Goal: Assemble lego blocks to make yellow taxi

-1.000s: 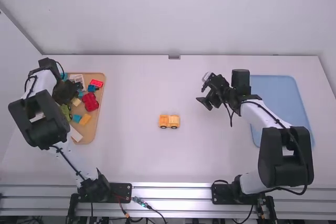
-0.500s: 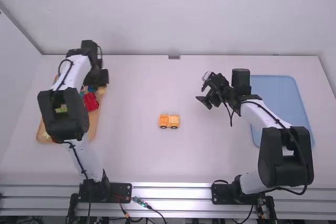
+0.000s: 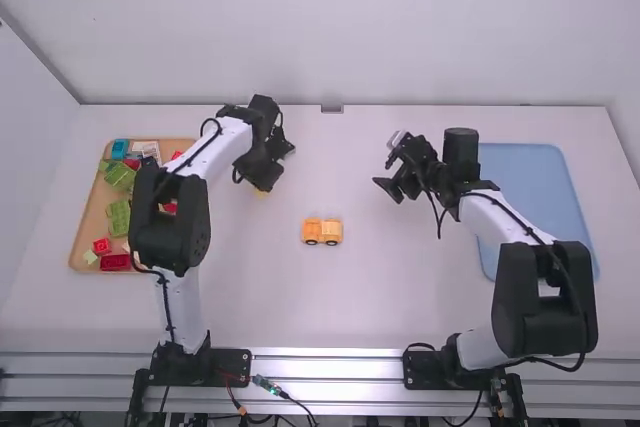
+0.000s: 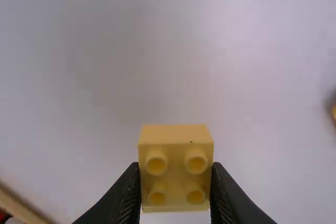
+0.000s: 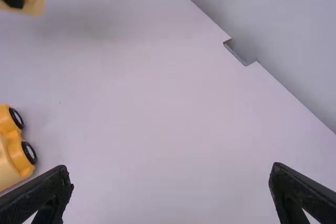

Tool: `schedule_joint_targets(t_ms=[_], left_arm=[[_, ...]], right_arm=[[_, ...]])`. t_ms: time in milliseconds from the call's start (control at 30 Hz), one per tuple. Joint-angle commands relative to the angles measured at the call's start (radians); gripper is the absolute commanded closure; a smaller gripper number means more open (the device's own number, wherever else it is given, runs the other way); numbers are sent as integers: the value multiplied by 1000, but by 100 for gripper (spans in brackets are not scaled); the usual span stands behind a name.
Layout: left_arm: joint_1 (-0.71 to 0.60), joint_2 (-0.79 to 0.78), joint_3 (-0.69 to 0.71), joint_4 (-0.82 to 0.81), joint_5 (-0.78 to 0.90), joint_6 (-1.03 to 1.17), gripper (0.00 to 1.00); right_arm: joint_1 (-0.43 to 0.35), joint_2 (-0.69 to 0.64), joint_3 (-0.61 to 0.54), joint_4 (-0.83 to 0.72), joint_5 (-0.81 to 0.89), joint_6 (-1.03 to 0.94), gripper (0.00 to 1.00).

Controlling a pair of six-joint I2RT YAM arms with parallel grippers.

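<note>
In the high view my left gripper [image 3: 264, 185] is above the table, right of the block tray and behind the car. The left wrist view has my left gripper [image 4: 176, 182] shut on a yellow block [image 4: 176, 169] with four studs. My right gripper [image 3: 386, 191] stays over the table between the car and the blue tray; in the right wrist view, the right gripper [image 5: 170, 182] stands open with nothing held. An orange-yellow wheeled car base [image 3: 322, 232] sits on the table near the middle, also part-visible as the car base [image 5: 11, 153] in the right wrist view.
A wooden tray [image 3: 82, 232] of red, green and blue blocks lies at the left. On the right, a blue tray [image 3: 535, 187] lies partly beneath the right arm. The table's back edge meets a wall behind.
My left gripper has come away from the wooden tray toward the right, carrying the yellow block. The right arm and the car have kept still.
</note>
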Motion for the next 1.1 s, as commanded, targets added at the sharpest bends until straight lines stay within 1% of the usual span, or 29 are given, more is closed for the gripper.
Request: schedule_joint_targets(t_ms=[0,133,267,333,433,533,700,733,867,900,1000,1067], left_arm=[[8,-30,-44,-6,118,140,97],[10,-73,-129,43,178,207,98],[-2,-120,-242,117,173,258,98],[-2,-147,-301,141,175,320,98],[0,-167,-352,160,200,397,98],[-1,-206,-413,175,237,531,98],[-1,-216,-487,239,228,732,98],[-1,-216,-492,245,230,743,98],[-1,-216,-554,353,236,820,97],[-1,-216,-555,356,236,822,97],[-1,-217,-568,386,231,847,85],[-1,-217,-566,375,236,875,82]], right_arm=[[-5,-9,-9,11,-12,51,1],[-5,-9,-9,27,-12,97,1],[-4,-9,-9,22,-13,110,1],[1,-9,-9,10,-12,110,1],[5,-9,-9,-4,-13,110,1],[5,-9,-9,-27,-13,110,1],[5,-9,-9,-73,-14,109,1],[5,-9,-9,-76,-14,109,1],[16,-9,-9,-105,-20,109,1],[17,-9,-9,-106,-20,109,1],[31,-9,-9,-111,-20,101,1],[39,-9,-9,-114,-20,89,1]])
